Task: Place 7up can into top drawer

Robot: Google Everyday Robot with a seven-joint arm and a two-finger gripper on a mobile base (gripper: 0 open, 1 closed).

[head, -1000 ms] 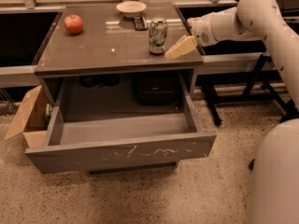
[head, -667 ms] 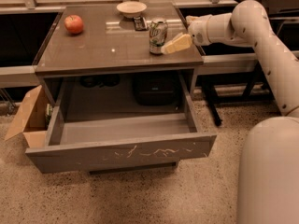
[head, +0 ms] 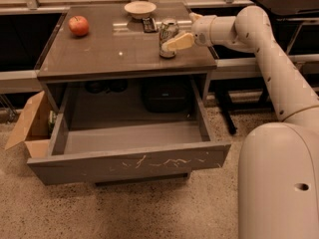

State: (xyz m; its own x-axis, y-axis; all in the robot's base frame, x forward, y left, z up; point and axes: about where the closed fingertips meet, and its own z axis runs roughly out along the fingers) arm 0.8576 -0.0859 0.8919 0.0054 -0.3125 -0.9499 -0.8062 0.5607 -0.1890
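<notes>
One 7up can (head: 166,32), one gripper (head: 175,40) at it, one top drawer (head: 134,164), one apple (head: 79,25), perhaps one remote (head: 148,25)

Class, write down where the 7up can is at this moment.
In the camera view, the 7up can stands upright on the right half of the table, in front of the white bowl, with the gripper at its right side.

My gripper (head: 180,39) is over the right part of the table (head: 99,59), just right of the 7up can (head: 167,34); can't tell if it's touching. Bowl (head: 140,8) at the far edge, behind-left of the can, small flat object (head: 148,25) between them. Apple (head: 79,25) far left. Top drawer (head: 129,166) stands out on the near side, below the tabletop. Cardboard box (head: 27,128) on the floor left of it. Bag (head: 167,94) inside the drawer, at its back right.
</notes>
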